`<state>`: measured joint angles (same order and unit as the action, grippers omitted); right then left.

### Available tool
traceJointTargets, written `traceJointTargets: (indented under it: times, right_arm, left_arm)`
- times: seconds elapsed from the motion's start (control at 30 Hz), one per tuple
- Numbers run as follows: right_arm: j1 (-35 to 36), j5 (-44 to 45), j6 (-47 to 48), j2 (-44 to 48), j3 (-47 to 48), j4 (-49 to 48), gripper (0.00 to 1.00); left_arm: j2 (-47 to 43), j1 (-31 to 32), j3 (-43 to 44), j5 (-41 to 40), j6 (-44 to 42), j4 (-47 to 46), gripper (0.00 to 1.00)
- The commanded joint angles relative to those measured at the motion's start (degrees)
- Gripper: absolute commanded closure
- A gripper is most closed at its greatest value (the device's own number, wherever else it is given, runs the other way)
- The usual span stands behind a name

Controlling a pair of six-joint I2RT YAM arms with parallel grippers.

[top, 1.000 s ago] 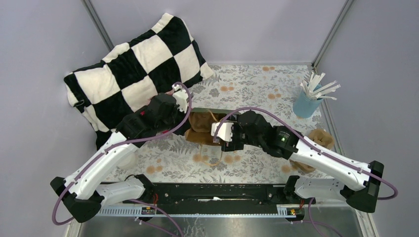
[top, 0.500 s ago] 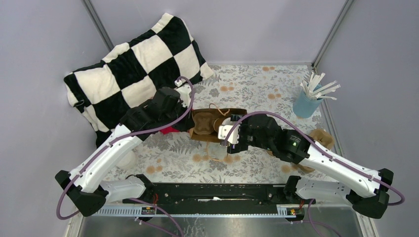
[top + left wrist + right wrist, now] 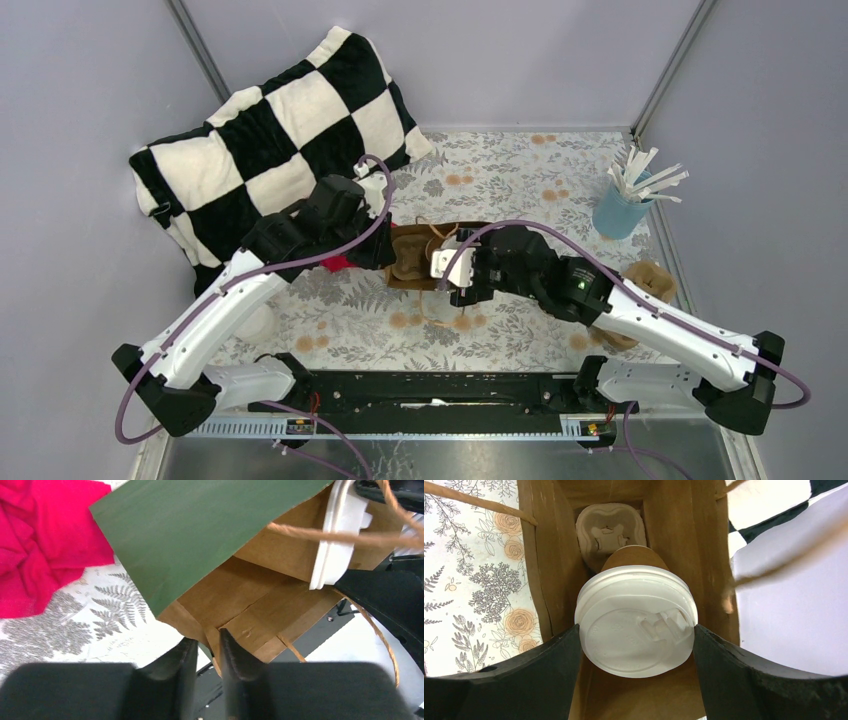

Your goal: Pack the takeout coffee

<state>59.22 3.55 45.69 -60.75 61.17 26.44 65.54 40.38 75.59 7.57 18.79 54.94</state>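
The takeout coffee point(image 3: 636, 620), a brown cup with a white lid, hangs in the mouth of a paper bag point(image 3: 551, 570). My right gripper point(image 3: 636, 630) is shut on the lid, one finger on each side. A molded carrier point(image 3: 610, 530) sits deep in the bag behind the cup. The bag point(image 3: 420, 255) stands mid-table, green outside point(image 3: 200, 540) and brown inside. My left gripper point(image 3: 207, 650) is at the bag's rim. Its jaws stand slightly apart, with the paper edge between them against one finger. The lid point(image 3: 337, 535) shows edge-on at the bag's mouth.
A checkered pillow point(image 3: 270, 140) fills the back left. Red cloth point(image 3: 40, 545) lies beside the bag. A blue cup of white sticks point(image 3: 625, 205) stands at the back right. Brown paper items point(image 3: 650, 280) sit behind my right arm.
The bag still stands upright with its mouth up. My right gripper has stayed nearly in place with the cup at the bag's mouth. My left jaws have parted slightly.
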Motion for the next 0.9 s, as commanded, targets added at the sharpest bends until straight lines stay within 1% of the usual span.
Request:
traceJointTargets:
  times: [0.0,0.07,0.1,0.2,0.23,0.27,0.3,0.37,0.5,0.6,0.7,0.77,0.87]
  right_arm:
    - [-0.25,1.36,-1.82,-2.14,2.54,-3.87,0.26]
    - [-0.25,1.33,-2.30,-3.06,2.96,-4.33,0.26]
    - [-0.29,1.24,-2.54,-3.32,2.99,-4.71,0.26]
    - [-0.69,0.01,-2.78,-3.57,3.46,-4.80,0.26]
    - [-1.11,-0.37,-2.73,-3.70,3.81,-4.43,0.26]
    - [-1.43,-0.73,-2.65,-3.94,4.29,-3.74,0.26]
    - [-1.78,-0.98,-2.69,-4.13,4.87,-3.12,0.26]
    - [-2.67,-2.46,-3.07,-4.05,5.71,-2.14,0.26]
    - [-3.95,-4.93,-3.59,-3.97,6.40,-1.57,0.26]
    - [-4.14,-5.37,-3.59,-4.51,7.37,-0.63,0.26]
    - [-4.20,-5.68,-3.50,-4.64,7.94,-0.33,0.26]
    - [-4.21,-6.02,-3.30,-4.71,8.08,0.10,0.26]
    - [-4.20,-6.45,-2.94,-4.86,7.97,0.84,0.26]
  left_arm:
    - [0.20,-0.13,4.71,-1.69,0.38,0.13,0.69]
    - [0.31,-0.14,6.99,-3.83,-0.03,1.04,0.56]
    - [0.68,-0.13,8.96,-5.07,-0.29,1.81,0.48]
    - [3.52,-0.13,16.61,-8.08,-2.08,4.02,0.25]
    - [4.68,-0.14,19.29,-8.07,-2.97,4.42,0.18]
    - [5.95,-0.07,21.55,-7.12,-3.93,4.47,0.05]
    - [6.90,0.20,22.99,-6.17,-4.43,4.37,0.01]
    - [6.88,0.92,21.66,-4.04,-6.43,1.13,0.01]
    - [2.24,1.80,10.39,2.73,-11.29,-11.83,0.01]
    - [-0.32,1.81,6.30,6.24,-14.06,-17.40,0.01]
    - [-0.25,1.78,5.72,3.99,-14.66,-20.03,0.01]
    - [1.05,1.72,5.93,2.17,-13.89,-21.76,0.05]
    - [4.04,1.67,8.33,0.17,-13.34,-21.25,0.12]
